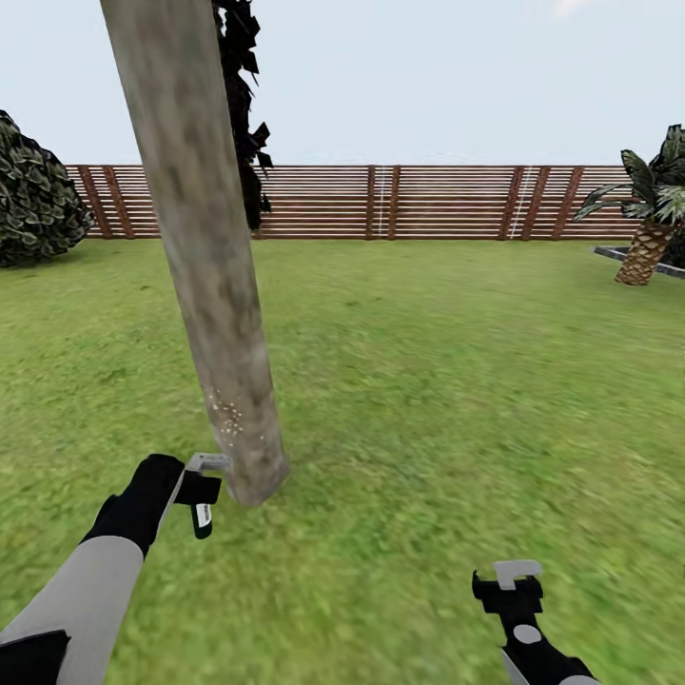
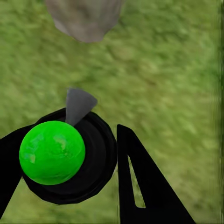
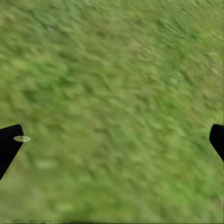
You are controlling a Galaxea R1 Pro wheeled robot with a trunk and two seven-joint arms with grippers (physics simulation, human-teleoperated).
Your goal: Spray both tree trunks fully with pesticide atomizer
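One of the trees stands just ahead of me at the left, and its pale grey-tan trunk (image 1: 205, 276) leans up out of the head view. A patch of fine white specks (image 1: 228, 415) marks the trunk low down. My left gripper (image 1: 196, 491) is shut on the pesticide atomizer (image 1: 203, 476), right beside the trunk's base. In the left wrist view the atomizer (image 2: 52, 151) is a black round body with a bright green ball. Its grey nozzle (image 2: 77, 105) points toward the trunk's foot (image 2: 84, 18). My right gripper (image 1: 514, 577) hangs open over bare grass, fingertips far apart (image 3: 113, 140).
Green lawn (image 1: 447, 381) spreads all around. A brown slat fence (image 1: 400, 202) closes the far side. A dark leafy bush (image 1: 33, 195) sits at the far left, and a short scaly palm (image 1: 647, 243) by grey paving (image 1: 628, 257) at the far right. Dark foliage (image 1: 245, 114) hangs behind the trunk.
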